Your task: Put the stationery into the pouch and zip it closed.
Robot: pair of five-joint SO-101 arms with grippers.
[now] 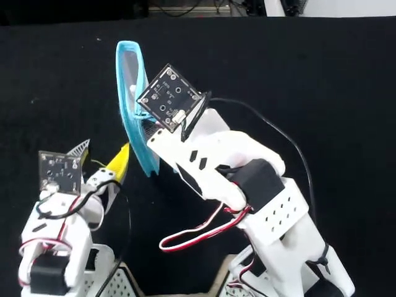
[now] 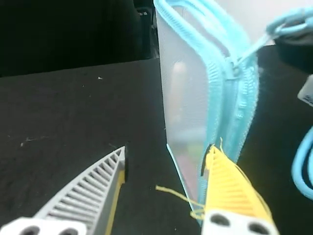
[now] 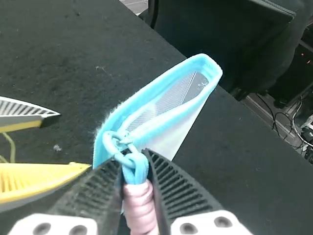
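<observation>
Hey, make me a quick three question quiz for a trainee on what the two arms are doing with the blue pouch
1. True or false: the left tool is shut on the pouch.
2. What does the right tool grip? A, the zip pull cord; B, a pen; C, a ruler.
3. Fill in: the pouch does not lie on the black table but hangs in the ____.
Key: 1 false, it is open; 2 A; 3 air.
</observation>
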